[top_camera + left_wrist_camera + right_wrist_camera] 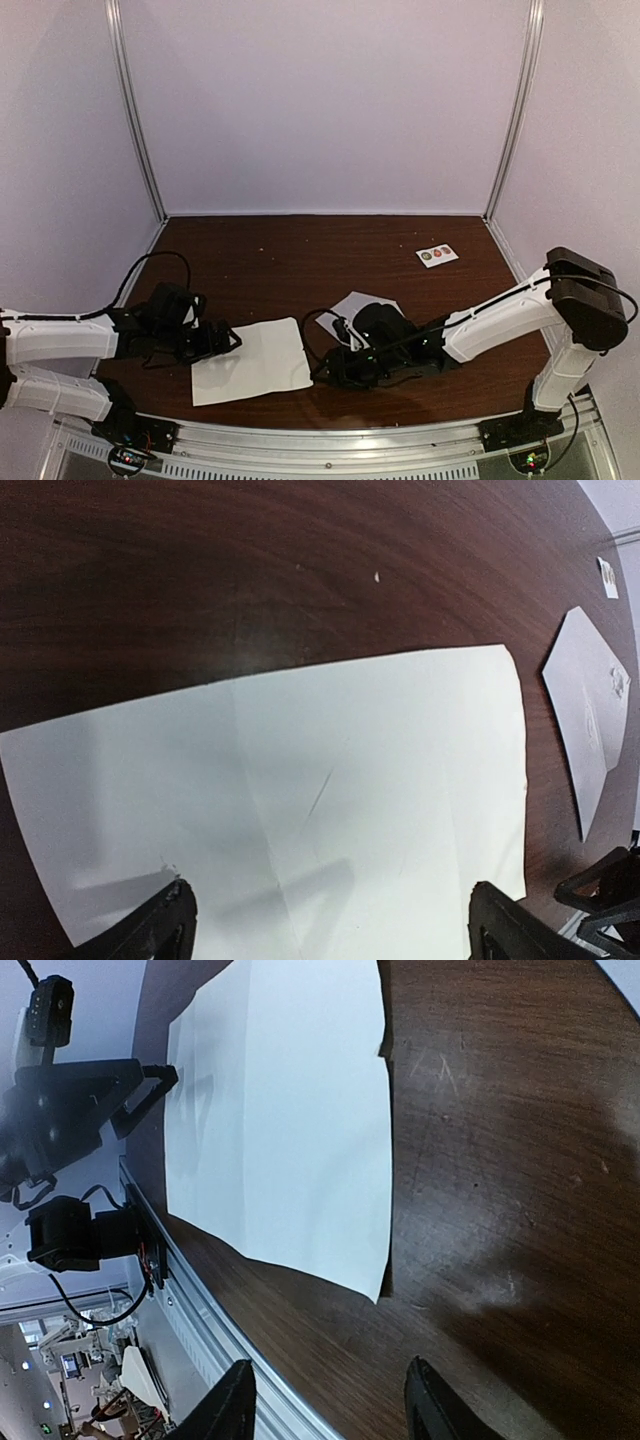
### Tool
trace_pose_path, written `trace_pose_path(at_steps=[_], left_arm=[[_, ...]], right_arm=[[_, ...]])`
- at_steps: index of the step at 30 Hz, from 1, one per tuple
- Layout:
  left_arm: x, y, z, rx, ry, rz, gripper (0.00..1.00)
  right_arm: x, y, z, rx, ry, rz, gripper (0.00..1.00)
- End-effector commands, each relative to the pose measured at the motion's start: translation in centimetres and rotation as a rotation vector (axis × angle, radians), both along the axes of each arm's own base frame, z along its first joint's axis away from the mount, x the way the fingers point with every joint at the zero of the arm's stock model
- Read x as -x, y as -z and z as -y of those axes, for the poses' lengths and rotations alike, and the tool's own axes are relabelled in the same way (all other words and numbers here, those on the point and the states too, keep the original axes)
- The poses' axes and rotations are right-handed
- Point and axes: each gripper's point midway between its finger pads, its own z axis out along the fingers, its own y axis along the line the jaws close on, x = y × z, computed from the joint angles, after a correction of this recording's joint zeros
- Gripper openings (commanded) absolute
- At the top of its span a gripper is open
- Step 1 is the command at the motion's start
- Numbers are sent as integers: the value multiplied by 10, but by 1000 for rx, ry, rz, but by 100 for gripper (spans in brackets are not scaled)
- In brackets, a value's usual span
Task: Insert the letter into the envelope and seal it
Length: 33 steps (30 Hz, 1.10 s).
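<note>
The letter, a white creased sheet (pixel 250 362), lies flat near the table's front edge; it also shows in the left wrist view (pixel 350 780) and the right wrist view (pixel 290 1130). The pale grey envelope (pixel 355 303) lies to its right, partly hidden under my right arm, and it sits at the right edge of the left wrist view (pixel 590 710). My left gripper (pixel 226 340) is open and empty over the sheet's left edge, its fingertips (pixel 165 930) wide apart. My right gripper (pixel 325 370) is open and empty, low over bare wood by the sheet's near right corner.
A small white card with round stickers (pixel 437 254) lies at the back right. The metal rail (pixel 200 1330) runs along the table's front edge, close to my right gripper. White walls enclose the table.
</note>
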Motion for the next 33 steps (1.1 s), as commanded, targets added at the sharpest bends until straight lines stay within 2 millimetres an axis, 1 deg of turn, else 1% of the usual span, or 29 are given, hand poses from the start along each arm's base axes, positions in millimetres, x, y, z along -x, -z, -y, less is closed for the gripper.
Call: trace_pose_path(at_steps=[1,4,14,21,26,31,33], left_arm=[[-4,-8,12,62,45,47,96],[-5,-10,16,67,75,55,96],[4,3,22,85,132,29,96],[7,6,23,88,148,20,96],[7,6,25,100,155,33,96],[9,7,23,102,154,31,96],[10,7,22,103,149,32,96]], right_arm=[[-4,-7,-16,-43,48,6,49],[-1,-2,-19,-41,68,-8,47],[-2,11,-26,-40,121,-47,38],[1,20,-32,-25,135,-83,37],[-3,26,-31,-11,163,-83,36],[-5,35,-29,14,193,-95,31],[-6,38,-25,33,207,-99,30]])
